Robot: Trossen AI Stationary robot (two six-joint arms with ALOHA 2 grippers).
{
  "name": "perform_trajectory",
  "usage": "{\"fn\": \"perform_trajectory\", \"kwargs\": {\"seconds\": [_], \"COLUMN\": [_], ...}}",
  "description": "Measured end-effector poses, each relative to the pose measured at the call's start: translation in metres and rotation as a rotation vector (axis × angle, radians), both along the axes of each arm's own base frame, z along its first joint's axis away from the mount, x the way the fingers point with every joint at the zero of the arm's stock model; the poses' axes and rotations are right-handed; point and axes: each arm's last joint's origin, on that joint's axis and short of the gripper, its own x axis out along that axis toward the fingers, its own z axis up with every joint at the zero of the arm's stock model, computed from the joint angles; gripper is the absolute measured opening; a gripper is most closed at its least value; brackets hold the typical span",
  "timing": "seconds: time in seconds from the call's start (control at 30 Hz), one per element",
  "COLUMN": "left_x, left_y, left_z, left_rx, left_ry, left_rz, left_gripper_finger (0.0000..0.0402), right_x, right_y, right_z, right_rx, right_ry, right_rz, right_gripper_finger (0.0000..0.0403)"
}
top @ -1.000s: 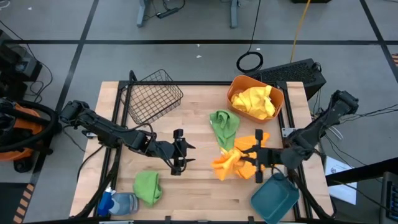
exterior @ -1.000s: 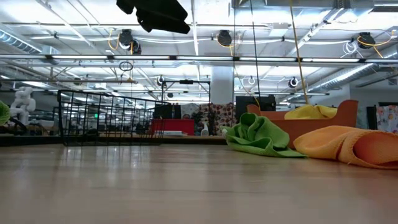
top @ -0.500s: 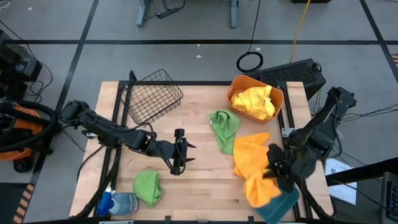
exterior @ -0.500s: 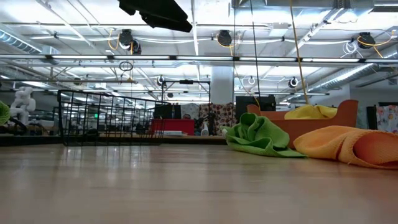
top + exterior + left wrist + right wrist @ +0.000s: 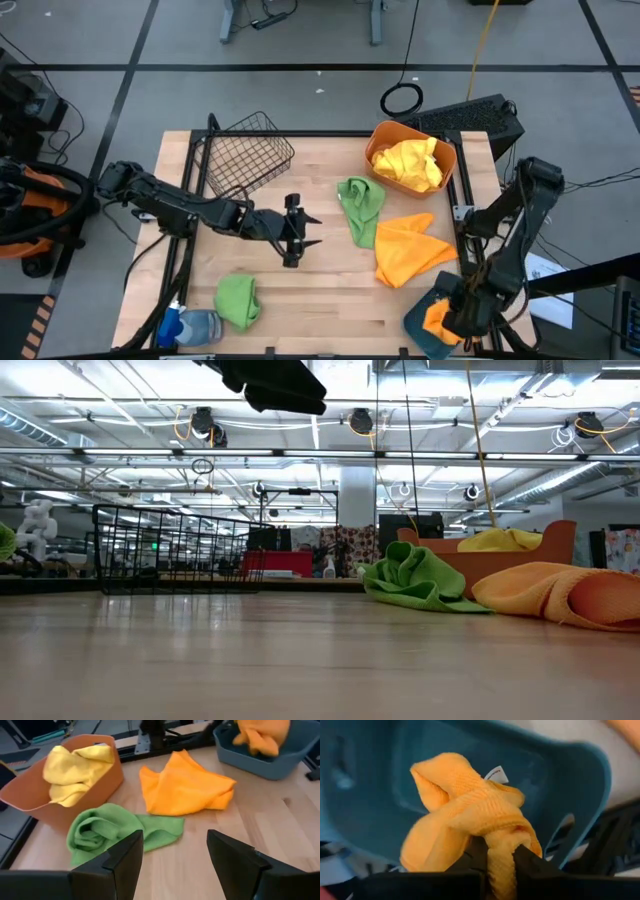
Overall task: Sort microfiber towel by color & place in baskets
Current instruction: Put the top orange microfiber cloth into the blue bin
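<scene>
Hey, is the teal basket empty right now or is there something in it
Not empty. An orange towel hangs bunched inside the teal basket, pinched by the right gripper; not yet released.

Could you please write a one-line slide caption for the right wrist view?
Right gripper holds an orange towel over the teal basket.
</scene>
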Motion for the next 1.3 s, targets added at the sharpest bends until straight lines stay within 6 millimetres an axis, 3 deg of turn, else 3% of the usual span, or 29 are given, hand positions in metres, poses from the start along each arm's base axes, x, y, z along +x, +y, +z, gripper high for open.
{"fn": "perform_trajectory", "kwargs": {"seconds": [0.2,0.5,0.8,1.03,1.3], "left_x": [0.008,0.026,0.042,0.043,0.043], "left_y": [0.01,0.01,0.008,0.008,0.008], "left_z": [0.005,-0.011,-0.028,-0.028,-0.028], "left_rx": [-0.046,-0.034,0.055,0.052,0.025], "left_ry": [-0.07,-0.087,-0.118,-0.133,-0.132], "left_rz": [-0.013,-0.15,-0.189,-0.188,-0.177], "left_gripper_finger": [0.0228,0.0228,0.0228,0.0228,0.0228], "right_x": [0.002,0.003,0.006,0.011,0.027], "right_y": [0.008,0.007,0.01,0.011,0.002], "right_z": [-0.023,-0.033,0.001,0.021,0.036], "right_rx": [-0.116,-0.192,-0.209,-0.21,-0.212], "right_ry": [0.087,0.186,0.231,0.188,0.192], "right_rz": [-0.032,-0.102,-0.171,-0.179,-0.31], "right_gripper_finger": [0.0058,0.018,0.0247,0.0254,0.0254]}}
